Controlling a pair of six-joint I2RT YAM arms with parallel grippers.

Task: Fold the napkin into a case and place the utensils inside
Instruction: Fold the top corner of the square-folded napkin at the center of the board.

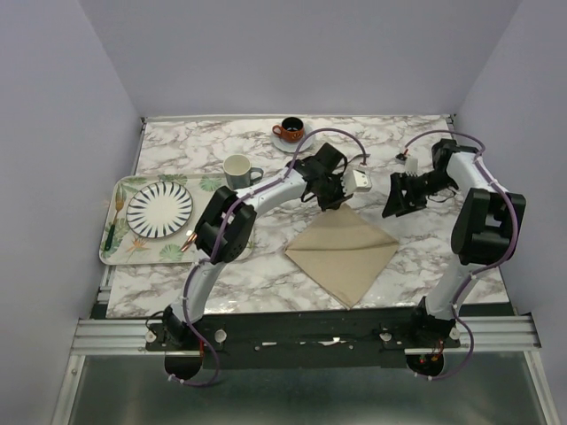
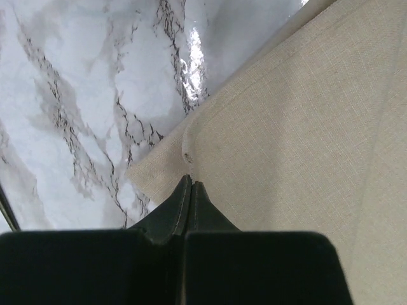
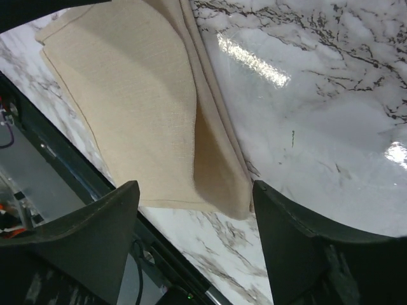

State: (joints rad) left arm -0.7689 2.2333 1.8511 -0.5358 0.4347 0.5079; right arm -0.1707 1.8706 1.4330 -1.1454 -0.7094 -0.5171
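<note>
Left gripper (image 2: 191, 184) is sitting fully closed at the 12 o'clock corner of the napkin (image 2: 299, 127), seemingly pinching its edge. Right gripper (image 3: 194, 190) is hanging wide open and empty at its 2 o'clock side. The napkin is lying folded at the middle of the table (image 1: 266, 266).

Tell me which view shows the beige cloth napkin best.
Top external: the whole beige cloth napkin lies in view as a diamond on the marble table. Left wrist catches only one edge; right wrist, most of the napkin.
</note>
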